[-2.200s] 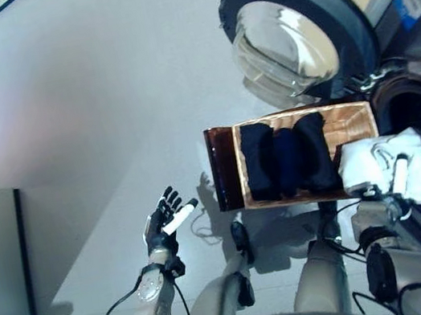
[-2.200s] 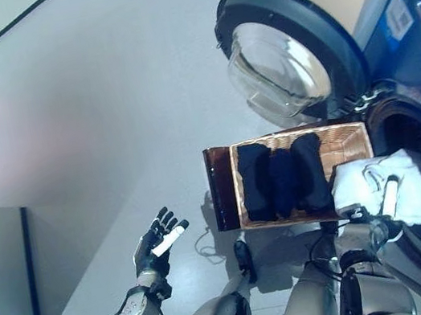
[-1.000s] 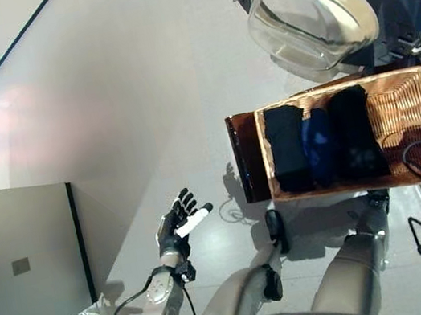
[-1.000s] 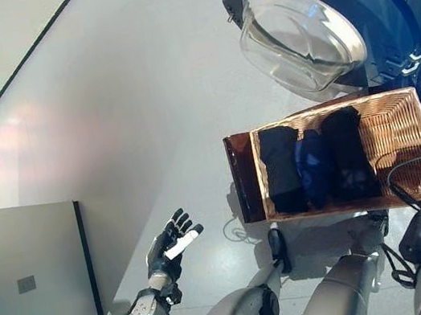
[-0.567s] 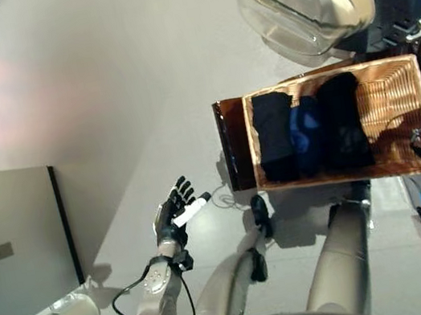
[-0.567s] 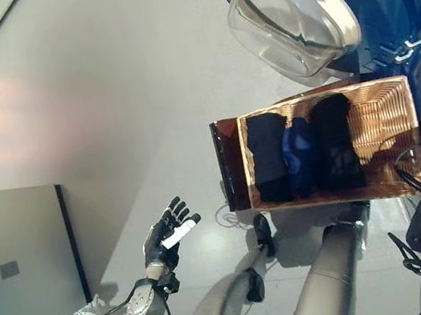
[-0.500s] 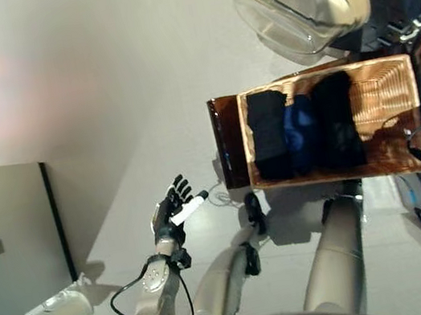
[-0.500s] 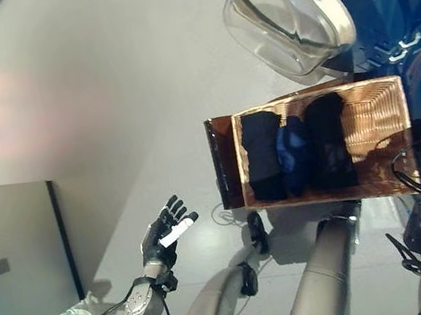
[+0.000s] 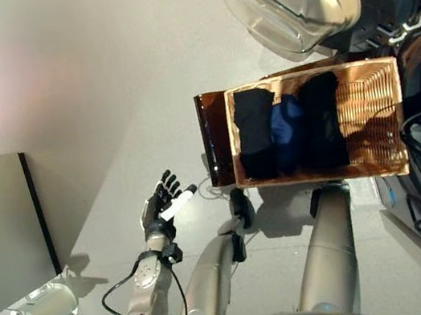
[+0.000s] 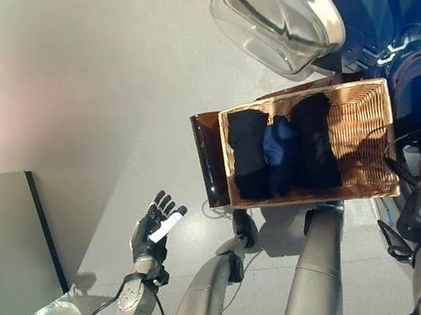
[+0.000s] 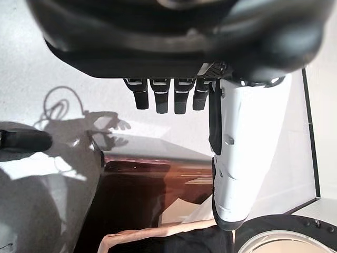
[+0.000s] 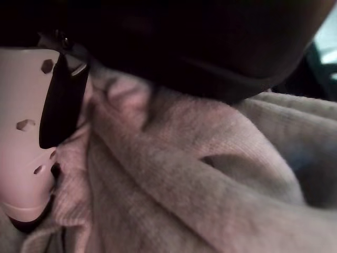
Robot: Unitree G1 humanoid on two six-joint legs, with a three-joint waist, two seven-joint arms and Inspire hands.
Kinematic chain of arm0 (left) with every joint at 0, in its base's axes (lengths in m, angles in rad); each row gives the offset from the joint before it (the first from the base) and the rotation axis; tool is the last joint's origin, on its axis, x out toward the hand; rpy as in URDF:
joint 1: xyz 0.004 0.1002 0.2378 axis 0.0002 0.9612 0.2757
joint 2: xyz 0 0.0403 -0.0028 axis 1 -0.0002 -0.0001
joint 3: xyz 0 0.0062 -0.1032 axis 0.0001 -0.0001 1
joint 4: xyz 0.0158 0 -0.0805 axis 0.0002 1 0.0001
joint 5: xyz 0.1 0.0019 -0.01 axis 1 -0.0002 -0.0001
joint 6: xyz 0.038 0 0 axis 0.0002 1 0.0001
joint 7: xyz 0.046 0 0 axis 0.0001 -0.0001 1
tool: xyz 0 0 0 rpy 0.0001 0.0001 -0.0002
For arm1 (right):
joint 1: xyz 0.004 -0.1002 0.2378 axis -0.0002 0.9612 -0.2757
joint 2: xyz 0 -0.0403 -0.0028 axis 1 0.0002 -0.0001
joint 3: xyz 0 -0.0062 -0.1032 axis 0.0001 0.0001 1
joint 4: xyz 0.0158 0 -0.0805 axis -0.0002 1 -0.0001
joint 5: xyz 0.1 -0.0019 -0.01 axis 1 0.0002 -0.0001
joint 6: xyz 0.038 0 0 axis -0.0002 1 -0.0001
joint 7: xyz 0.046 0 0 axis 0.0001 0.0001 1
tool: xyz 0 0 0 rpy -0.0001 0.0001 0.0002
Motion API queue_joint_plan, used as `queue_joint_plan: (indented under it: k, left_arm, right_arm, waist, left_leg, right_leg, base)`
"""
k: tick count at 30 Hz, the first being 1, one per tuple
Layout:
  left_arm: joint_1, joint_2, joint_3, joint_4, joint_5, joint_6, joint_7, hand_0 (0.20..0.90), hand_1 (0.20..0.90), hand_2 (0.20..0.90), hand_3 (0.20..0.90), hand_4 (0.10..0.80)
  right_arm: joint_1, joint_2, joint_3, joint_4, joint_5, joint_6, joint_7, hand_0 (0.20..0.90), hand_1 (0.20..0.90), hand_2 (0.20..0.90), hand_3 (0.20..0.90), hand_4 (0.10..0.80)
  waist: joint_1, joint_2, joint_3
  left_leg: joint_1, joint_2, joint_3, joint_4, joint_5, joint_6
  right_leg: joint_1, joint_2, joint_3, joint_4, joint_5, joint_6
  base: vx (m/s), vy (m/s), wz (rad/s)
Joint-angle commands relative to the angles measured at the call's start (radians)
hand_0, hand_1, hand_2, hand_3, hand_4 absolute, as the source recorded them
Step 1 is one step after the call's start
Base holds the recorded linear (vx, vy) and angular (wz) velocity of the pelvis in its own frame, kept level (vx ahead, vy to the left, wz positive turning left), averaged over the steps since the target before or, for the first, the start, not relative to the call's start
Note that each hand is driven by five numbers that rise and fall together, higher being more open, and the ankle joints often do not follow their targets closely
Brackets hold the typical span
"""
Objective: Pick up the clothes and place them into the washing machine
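Pressing into pale knitted cloth [image 12: 210, 174], the right hand [image 12: 31, 132] is hiding its fingers, grip unreadable; left hand [image 9: 164, 207] is hovering, fingers spread, empty.

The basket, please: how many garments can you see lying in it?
3, side by side in the basket: a black garment at its left, a blue one in the middle, another black one to the right. More may lie hidden beneath them.

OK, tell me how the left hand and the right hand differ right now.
The left hand is empty, fingers spread, held over the floor away from the basket. The right hand shows only in its own wrist view, pressed against pale cloth, its fingers hidden. Both thumbs wear white covers.
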Motion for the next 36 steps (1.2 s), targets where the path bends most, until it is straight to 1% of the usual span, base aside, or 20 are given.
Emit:
queue_joint_plan:
  k: [1,3,7,11,12,13,16,18,19,20,21,23,24,25,26,30,31,33,36]
  left_arm:
    - [0.054,0.055,0.053,-0.040,-0.008,-0.079,0.019,0.900,0.900,0.900,0.900,0.800]
    - [0.054,0.059,0.048,-0.044,-0.006,-0.075,0.019,0.900,0.900,0.900,0.900,0.800]
    - [0.057,0.059,0.051,-0.038,-0.008,-0.073,0.017,0.900,0.900,0.900,0.900,0.800]
    - [0.051,0.055,0.060,-0.028,-0.015,-0.074,0.015,0.900,0.900,0.900,0.900,0.800]
    - [0.053,0.051,0.059,-0.022,-0.018,-0.075,0.013,0.900,0.900,0.900,0.900,0.800]
    - [0.055,0.052,0.060,-0.022,-0.018,-0.075,0.012,0.900,0.900,0.900,0.900,0.800]
    - [0.048,0.039,0.073,0.024,-0.021,-0.078,0.011,0.900,0.900,0.900,0.900,0.800]
    - [0.045,0.037,0.074,0.036,-0.019,-0.082,0.014,0.900,0.900,0.900,0.900,0.800]
    - [0.034,0.027,0.078,0.061,-0.006,-0.083,0.021,0.900,0.900,0.900,0.900,0.800]
    - [0.034,0.027,0.079,0.062,-0.005,-0.084,0.021,0.900,0.900,0.900,0.900,0.800]
    - [0.031,0.027,0.082,0.067,0.008,-0.087,0.024,0.900,0.900,0.900,0.900,0.800]
    - [0.026,0.022,0.092,0.094,0.030,-0.093,0.032,0.900,0.900,0.900,0.900,0.800]
    - [0.022,0.023,0.096,0.104,0.038,-0.097,0.039,0.900,0.900,0.900,0.900,0.800]
    - [0.019,0.023,0.104,0.108,0.047,-0.098,0.045,0.900,0.900,0.900,0.900,0.800]
    - [0.016,0.026,0.114,0.113,0.056,-0.106,0.053,0.900,0.900,0.900,0.900,0.800]
    - [-0.002,0.017,0.150,0.170,0.091,-0.115,0.085,0.900,0.900,0.900,0.900,0.800]
    - [-0.006,0.012,0.154,0.187,0.096,-0.117,0.091,0.900,0.900,0.900,0.900,0.800]
    - [-0.028,0.001,0.165,0.251,0.123,-0.118,0.111,0.900,0.900,0.900,0.900,0.800]
    - [-0.036,-0.001,0.179,0.279,0.137,-0.122,0.123,0.900,0.900,0.900,0.900,0.800]
  right_arm:
    - [0.035,-0.164,0.088,0.003,-0.044,-0.086,0.002,0.900,0.900,0.900,0.900,0.800]
    - [0.024,-0.163,0.124,0.022,-0.064,-0.051,0.003,0.900,0.900,0.900,0.900,0.800]
    - [0.024,-0.149,0.151,0.038,-0.094,-0.027,-0.003,0.900,0.900,0.900,0.900,0.800]
    - [0.041,-0.104,0.184,0.035,-0.133,0.012,0.003,0.900,0.900,0.900,0.900,0.800]
    - [0.055,-0.075,0.196,0.012,-0.147,0.015,0.015,0.900,0.900,0.900,0.900,0.800]
    - [0.060,-0.071,0.193,0.006,-0.150,0.014,0.011,0.900,0.900,0.900,0.900,0.800]
    - [0.129,0.020,0.219,-0.014,-0.219,0.035,0.023,0.900,0.900,0.900,0.900,0.800]
    - [0.141,0.039,0.224,-0.026,-0.238,0.037,0.021,0.900,0.900,0.900,0.900,0.800]
    - [0.198,0.090,0.266,-0.023,-0.328,0.069,0.023,0.900,0.900,0.900,0.900,0.800]
    - [0.199,0.093,0.265,-0.027,-0.332,0.069,0.020,0.900,0.900,0.900,0.900,0.800]
    - [0.226,0.106,0.282,-0.019,-0.379,0.092,0.019,0.900,0.900,0.900,0.900,0.800]
    - [0.290,0.161,0.343,-0.026,-0.525,0.131,0.003,0.900,0.900,0.900,0.900,0.800]
    - [0.308,0.177,0.354,-0.037,-0.566,0.131,-0.014,0.900,0.900,0.900,0.900,0.800]
    - [0.331,0.193,0.395,-0.042,-0.642,0.153,-0.019,0.900,0.900,0.900,0.900,0.800]
    - [0.353,0.226,0.426,-0.062,-0.704,0.159,-0.032,0.900,0.900,0.900,0.900,0.800]
    - [0.442,0.316,0.475,-0.086,-0.813,0.196,-0.014,0.900,0.900,0.900,0.900,0.800]
    - [0.456,0.330,0.488,-0.077,-0.844,0.205,-0.016,0.900,0.900,0.900,0.900,0.800]
    - [0.490,0.392,0.541,-0.054,-0.936,0.237,-0.010,0.900,0.900,0.900,0.900,0.800]
    - [0.508,0.433,0.593,-0.055,-1.014,0.255,-0.004,0.900,0.900,0.900,0.900,0.800]
  waist:
    - [-0.004,0.024,-0.084]
    - [-0.003,0.022,-0.083]
    - [-0.002,0.021,-0.079]
    - [-0.004,0.017,-0.078]
    - [-0.003,0.015,-0.078]
    - [-0.004,0.015,-0.075]
    - [-0.003,0.000,-0.080]
    - [-0.005,-0.003,-0.077]
    - [-0.005,-0.019,-0.081]
    - [-0.007,-0.020,-0.080]
    - [-0.008,-0.026,-0.079]
    - [-0.013,-0.045,-0.078]
    - [-0.015,-0.051,-0.078]
    - [-0.013,-0.059,-0.075]
    - [-0.017,-0.068,-0.072]
    - [-0.021,-0.097,-0.082]
    - [-0.020,-0.102,-0.084]
    - [-0.019,-0.119,-0.098]
    - [-0.016,-0.133,-0.109]
  left_leg:
    - [-0.006,0.114,-0.010,0.177,-0.138,-0.099]
    - [-0.001,0.112,-0.005,0.173,-0.137,-0.096]
    - [0.011,0.107,0.000,0.160,-0.132,-0.093]
    - [0.056,0.100,0.007,0.099,-0.113,-0.092]
    - [0.077,0.098,0.009,0.067,-0.102,-0.093]
    - [0.086,0.099,0.007,0.059,-0.098,-0.092]
    - [0.153,0.099,0.005,-0.033,-0.051,-0.099]
    - [0.172,0.102,0.002,-0.048,-0.052,-0.099]
    - [0.203,0.106,-0.001,-0.083,-0.039,-0.104]
    - [0.203,0.105,-0.003,-0.089,-0.028,-0.104]
    - [0.218,0.107,-0.006,-0.107,-0.021,-0.106]
    - [0.251,0.119,-0.014,-0.144,0.000,-0.111]
    - [0.258,0.123,-0.015,-0.153,0.006,-0.111]
    - [0.275,0.128,-0.017,-0.162,0.004,-0.114]
    - [0.290,0.132,-0.020,-0.184,0.019,-0.114]
    - [0.340,0.153,-0.029,-0.252,0.045,-0.115]
    - [0.353,0.157,-0.032,-0.269,0.053,-0.119]
    - [0.396,0.169,-0.031,-0.320,0.073,-0.128]
    - [0.429,0.182,-0.030,-0.350,0.082,-0.131]
  right_leg:
    - [0.035,0.039,0.108,0.010,0.126,0.008]
    - [0.037,0.038,0.109,0.005,0.132,0.010]
    - [0.047,0.036,0.108,-0.009,0.142,0.013]
    - [0.094,0.028,0.090,-0.072,0.172,0.024]
    - [0.120,0.024,0.081,-0.104,0.186,0.028]
    - [0.131,0.024,0.077,-0.113,0.190,0.028]
    - [0.213,0.017,0.041,-0.210,0.233,0.037]
    - [0.234,0.018,0.031,-0.225,0.233,0.040]
    - [0.274,0.018,0.011,-0.259,0.243,0.043]
    - [0.278,0.017,0.008,-0.270,0.256,0.042]
    - [0.305,0.016,-0.004,-0.293,0.263,0.044]
    - [0.367,0.018,-0.039,-0.348,0.281,0.046]
    - [0.385,0.017,-0.049,-0.367,0.290,0.048]
    - [0.407,0.022,-0.061,-0.377,0.287,0.050]
    - [0.429,0.025,-0.072,-0.403,0.305,0.051]
    - [0.497,0.028,-0.108,-0.473,0.330,0.058]
    - [0.518,0.029,-0.121,-0.492,0.336,0.060]
    - [0.571,0.037,-0.148,-0.544,0.358,0.068]
    - [0.602,0.046,-0.168,-0.578,0.374,0.075]
  base:
    - [0.000,0.000,0.00]
    - [0.021,0.041,-0.01]
    - [0.016,0.020,-0.05]
    - [0.029,0.023,-0.07]
    - [0.030,0.022,-0.08]
    - [0.048,0.014,-0.08]
    - [0.041,-0.006,-0.12]
    - [0.047,-0.035,-0.06]
    - [0.011,-0.035,-0.04]
    - [0.023,-0.055,-0.04]
    - [0.007,-0.050,-0.01]
    - [0.041,-0.094,0.06]
    - [0.046,-0.100,0.06]
    - [0.025,-0.085,0.08]
    - [0.025,-0.080,0.07]
    - [0.042,-0.070,-0.05]
    - [0.059,-0.053,-0.12]
    - [0.072,-0.075,-0.01]
    - [0.043,-0.054,-0.03]
